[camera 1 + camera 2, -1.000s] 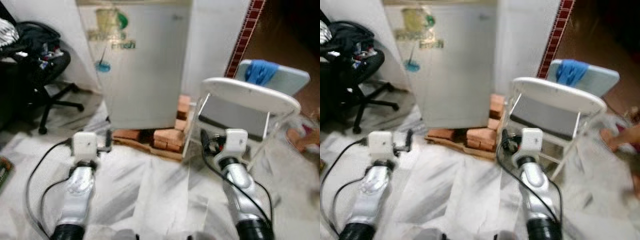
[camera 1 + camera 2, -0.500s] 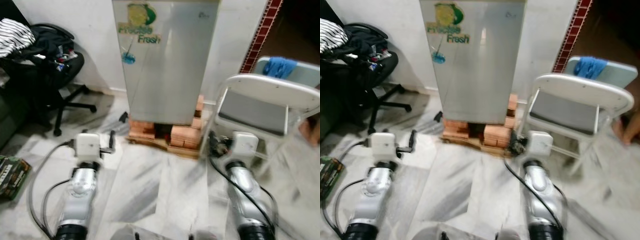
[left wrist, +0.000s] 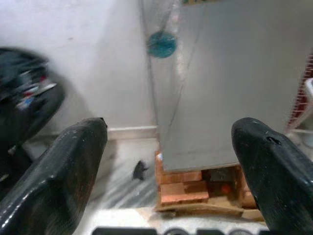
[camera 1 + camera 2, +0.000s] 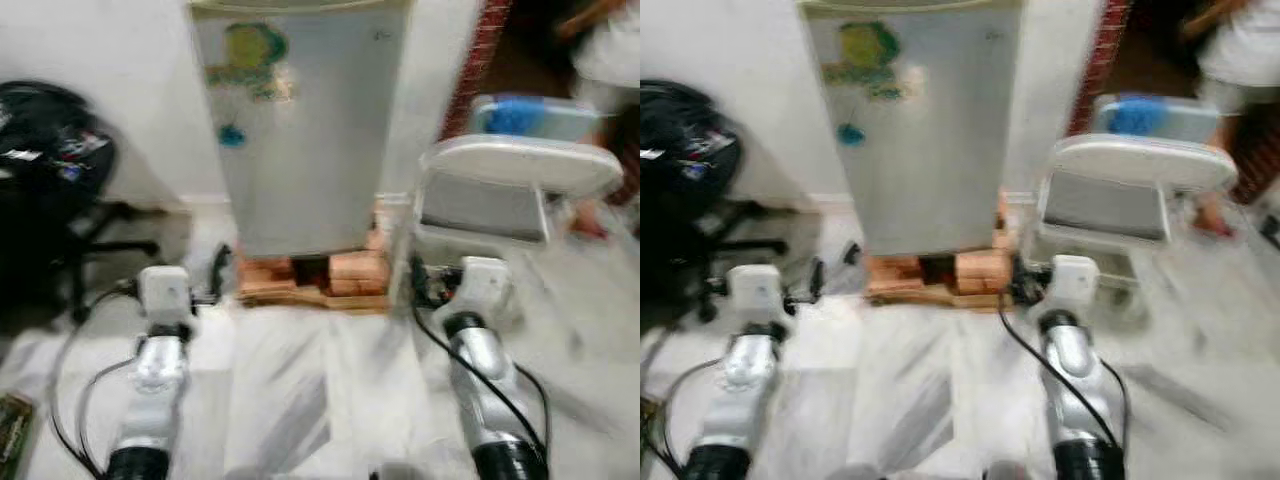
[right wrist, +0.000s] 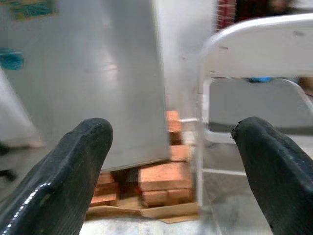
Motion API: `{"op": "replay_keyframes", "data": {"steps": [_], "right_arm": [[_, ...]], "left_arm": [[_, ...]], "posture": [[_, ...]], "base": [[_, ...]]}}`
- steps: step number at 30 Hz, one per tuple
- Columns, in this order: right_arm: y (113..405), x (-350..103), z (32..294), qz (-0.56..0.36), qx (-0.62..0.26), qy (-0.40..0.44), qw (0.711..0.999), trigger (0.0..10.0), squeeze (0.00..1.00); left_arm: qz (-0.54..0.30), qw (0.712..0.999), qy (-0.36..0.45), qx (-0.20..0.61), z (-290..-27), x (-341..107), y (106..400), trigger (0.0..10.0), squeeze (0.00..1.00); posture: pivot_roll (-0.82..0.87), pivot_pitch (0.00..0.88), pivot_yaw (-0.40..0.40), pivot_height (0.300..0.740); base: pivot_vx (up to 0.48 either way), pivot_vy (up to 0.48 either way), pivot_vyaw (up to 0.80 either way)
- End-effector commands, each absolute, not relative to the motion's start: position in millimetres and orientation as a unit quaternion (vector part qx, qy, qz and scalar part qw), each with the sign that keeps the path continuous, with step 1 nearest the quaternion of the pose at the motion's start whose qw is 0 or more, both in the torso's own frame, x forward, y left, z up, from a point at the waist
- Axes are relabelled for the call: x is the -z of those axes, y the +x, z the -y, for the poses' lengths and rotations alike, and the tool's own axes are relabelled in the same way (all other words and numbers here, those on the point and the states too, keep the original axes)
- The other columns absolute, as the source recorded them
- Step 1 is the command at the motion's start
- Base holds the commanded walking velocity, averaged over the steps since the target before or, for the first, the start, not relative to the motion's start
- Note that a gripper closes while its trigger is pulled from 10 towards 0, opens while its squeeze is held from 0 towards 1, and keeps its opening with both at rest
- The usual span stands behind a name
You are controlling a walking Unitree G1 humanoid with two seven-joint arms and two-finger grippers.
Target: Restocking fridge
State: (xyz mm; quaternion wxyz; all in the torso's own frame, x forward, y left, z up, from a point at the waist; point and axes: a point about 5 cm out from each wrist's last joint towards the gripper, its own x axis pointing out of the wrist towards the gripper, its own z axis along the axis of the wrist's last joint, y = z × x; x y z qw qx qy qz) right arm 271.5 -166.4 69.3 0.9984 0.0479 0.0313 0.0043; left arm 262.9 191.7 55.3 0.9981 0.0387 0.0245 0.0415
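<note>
Marble floor (image 4: pixel 330 390), white wall behind. Closed fridge (image 4: pixel 305 130) ahead on bricks (image 4: pixel 335 272). Black chair (image 4: pixel 55 190) left, folding chair (image 4: pixel 520 190) right. Both grippers, left (image 3: pixel 168 161) and right (image 5: pixel 168 161), raised, fingers spread wide, empty.

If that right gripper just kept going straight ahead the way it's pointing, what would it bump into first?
Probably the stack of bricks under the fridge, near its lower corner beside the white folding chair. The right gripper is open and holds nothing. Depth is hard to judge in these blurred views, so the chair's frame might come first.
</note>
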Motion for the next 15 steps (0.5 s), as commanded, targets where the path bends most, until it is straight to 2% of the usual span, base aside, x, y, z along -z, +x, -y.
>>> {"op": "replay_keyframes", "data": {"steps": [1,7,11,15], "right_arm": [[272.5,-72.7,178.0,-0.025,0.012,0.04,0.999,10.0,0.0],[272.8,-72.1,175.6,-0.025,0.01,0.04,0.999,10.0,0.0],[273.8,-72.2,175.2,-0.025,0.008,0.039,0.999,10.0,0.0],[274.6,-71.6,175.1,-0.026,0.007,0.038,0.999,10.0,0.0]], "left_arm": [[-0.017,0.999,0.031,-0.017,-178.6,-58.8,267.2,10.0,0.0],[-0.028,0.999,0.024,-0.023,-178.5,-56.0,266.2,10.0,0.0],[-0.026,0.999,0.026,-0.023,-177.7,-56.1,266.2,10.0,0.0],[-0.03,0.999,0.023,-0.023,-176.4,-54.2,265.3,10.0,0.0]], "posture": [[-0.06,0.0,0.049,0.74],[-0.05,0.0,0.05,0.74],[-0.05,0.0,0.049,0.74],[-0.05,0.0,0.05,0.74]], "base": [[0.386,0.285,-0.8],[0.37,0.304,-0.65],[0.283,0.387,0.0],[0.0,0.433,0.0]]}}
